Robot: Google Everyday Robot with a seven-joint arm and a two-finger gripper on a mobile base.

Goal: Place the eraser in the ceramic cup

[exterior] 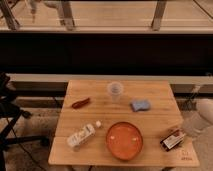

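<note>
A wooden table [150, 122] is standing in front of a dark, low wall. The robot's pale arm [201, 116] is leaning in from the right side. Its gripper [181, 132] is hanging over the table's near right corner, right at the eraser [171, 141].

The eraser is lying flat near the front edge, just to the right of an orange plate [124, 141]. The gripper is appearing to meet the eraser's far end. Whether it is open, closed, or already gripping the eraser cannot be told here.

The cup [115, 89] is standing upright and looking empty near the far edge of the table, around the middle. It is well apart from the eraser. A blue pad [140, 105] is lying roughly between the two. A red object [80, 103] and a white bottle [81, 136] are lying on the left half, away from the work.

The step in hand is looking like the pick-up, with the eraser not yet lifted off the wood. The next move is calling for a firm hold across the eraser's narrow sides and a straight lift. After that, it is calling for a carry over the blue pad to a point above the cup's mouth.
</note>
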